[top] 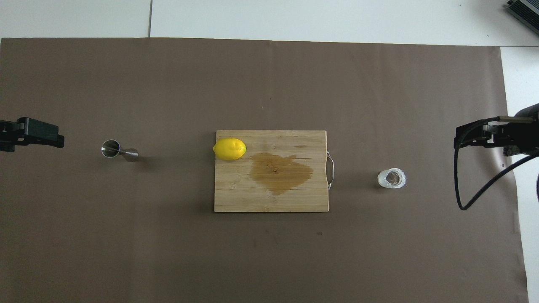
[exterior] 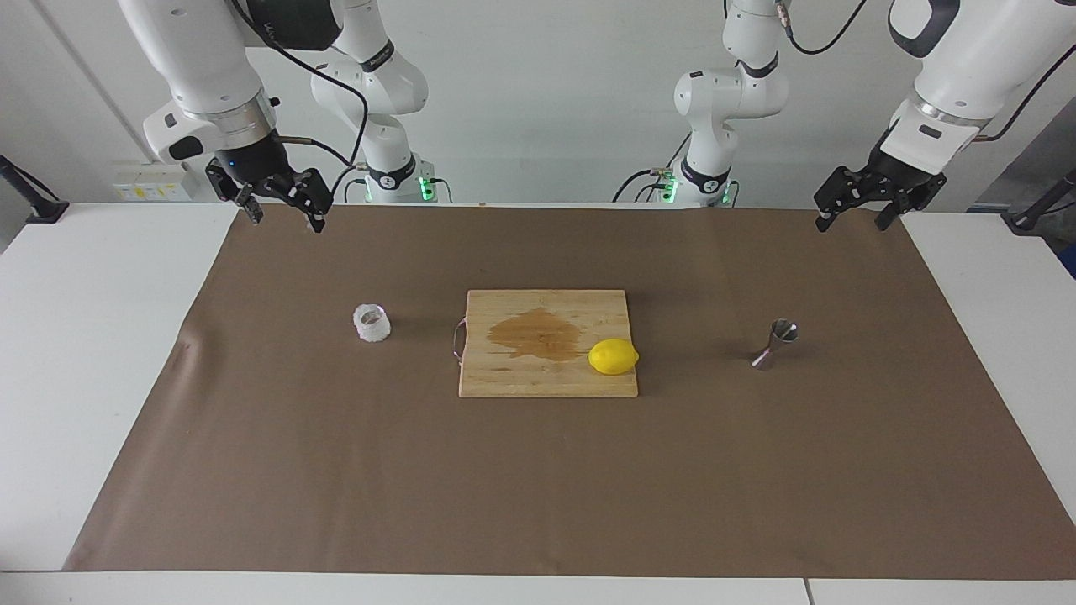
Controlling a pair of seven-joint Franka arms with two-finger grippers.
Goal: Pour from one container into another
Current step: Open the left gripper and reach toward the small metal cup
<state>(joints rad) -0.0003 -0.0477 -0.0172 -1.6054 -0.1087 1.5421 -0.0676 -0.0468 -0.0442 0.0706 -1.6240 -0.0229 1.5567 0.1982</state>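
White tabletop (exterior: 101, 353) covered by a broad brown paper sheet (exterior: 538, 487), with a pale wall above the robots. Facing view: the right gripper (exterior: 281, 218) hangs in the air over the sheet's edge nearest the robots, toward the right arm's end, its fingers spread with nothing between them; the left gripper (exterior: 855, 221) hangs over the matching corner at the left arm's end, fingers likewise spread and holding nothing. A squat clear cup (exterior: 372, 323) with a whitish bumpy wall stands upright on the sheet, beside the handle end of a wooden cutting board (exterior: 504, 374) that carries a dark wet stain (exterior: 535, 334) and a lemon (exterior: 613, 356) at its corner toward the left arm's end. A steel jigger (exterior: 775, 343) stands well apart from the board, toward the left arm's end. Overhead view: the cup (top: 391, 179), board (top: 236, 193), lemon (top: 229, 149) and jigger (top: 119, 150) lie roughly in one row across the sheet (top: 269, 261); the left gripper (top: 31, 134) and the right gripper (top: 476, 136) enter only at the frame's edges, both clear of every object.
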